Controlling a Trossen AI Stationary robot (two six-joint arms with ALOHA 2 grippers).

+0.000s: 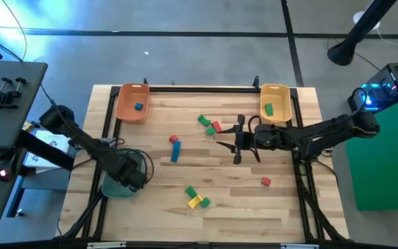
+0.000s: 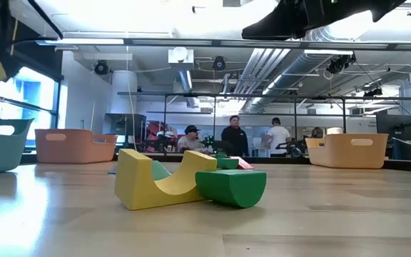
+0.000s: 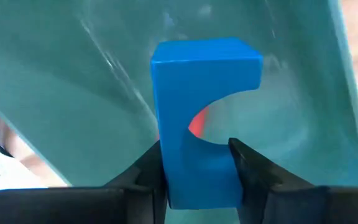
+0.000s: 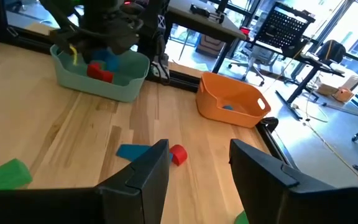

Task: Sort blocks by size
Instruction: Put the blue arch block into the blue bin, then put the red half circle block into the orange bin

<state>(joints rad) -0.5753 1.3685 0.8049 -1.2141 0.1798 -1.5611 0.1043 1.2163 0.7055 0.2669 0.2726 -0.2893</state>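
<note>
My left gripper (image 3: 197, 180) hung inside the green tray (image 1: 119, 185) at the tabletop's (image 1: 213, 221) 8 o'clock edge, its jaws clamped on a blue block (image 3: 201, 118) with a curved notch. A red block (image 4: 99, 72) already lay in that tray. My right gripper (image 1: 237, 142) hovered near the tabletop's centre, jaws wide and empty.

The remaining blocks lay as follows:
- one blue piece in the orange tray (image 1: 131, 102) at 11 o'clock;
- one green piece in the yellow tray (image 1: 275, 102) at 1 o'clock;
- a yellow arch (image 2: 155, 182) touching a green piece (image 2: 230, 187) toward 6 o'clock;
- others scattered about the centre.

For a clean release, I judged it best to lower until the block nearly met the tray floor, part the jaws fully, then lift straight up clear of the tray wall.
</note>
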